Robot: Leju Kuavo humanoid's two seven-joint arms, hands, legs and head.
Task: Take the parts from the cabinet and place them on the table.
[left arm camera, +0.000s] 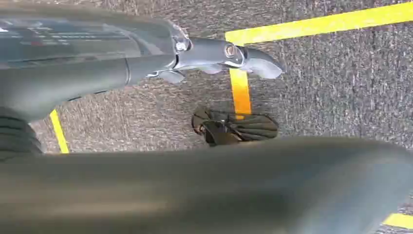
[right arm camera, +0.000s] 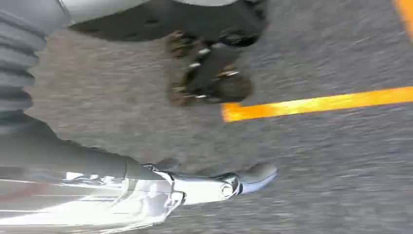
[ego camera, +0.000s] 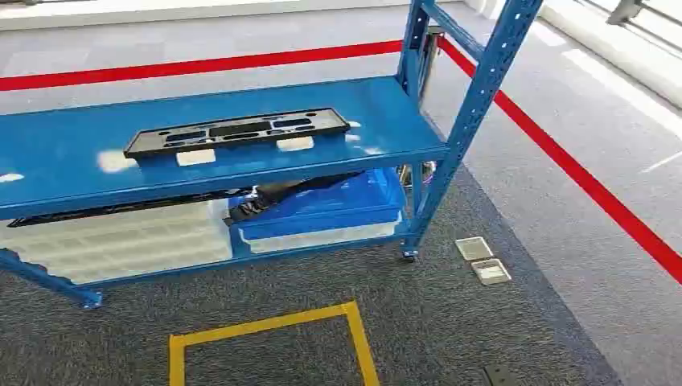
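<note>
Item one: I see a long black part point(ego camera: 237, 131) lying flat on the upper shelf of the blue rack point(ego camera: 338, 100). Below it: a blue bin point(ego camera: 330, 205) beside white trays point(ego camera: 121, 241). Yellow tape point(ego camera: 273, 326) marks the grey carpet point(ego camera: 450, 322). My left hand point(left arm camera: 214, 58) and right hand point(right arm camera: 214, 187) hang over carpet, fingers extended, holding nothing.

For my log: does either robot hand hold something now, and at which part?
Nothing is held. The left robot hand and the right robot hand hang over the carpet; the black part lies untouched on the blue shelf.
</note>
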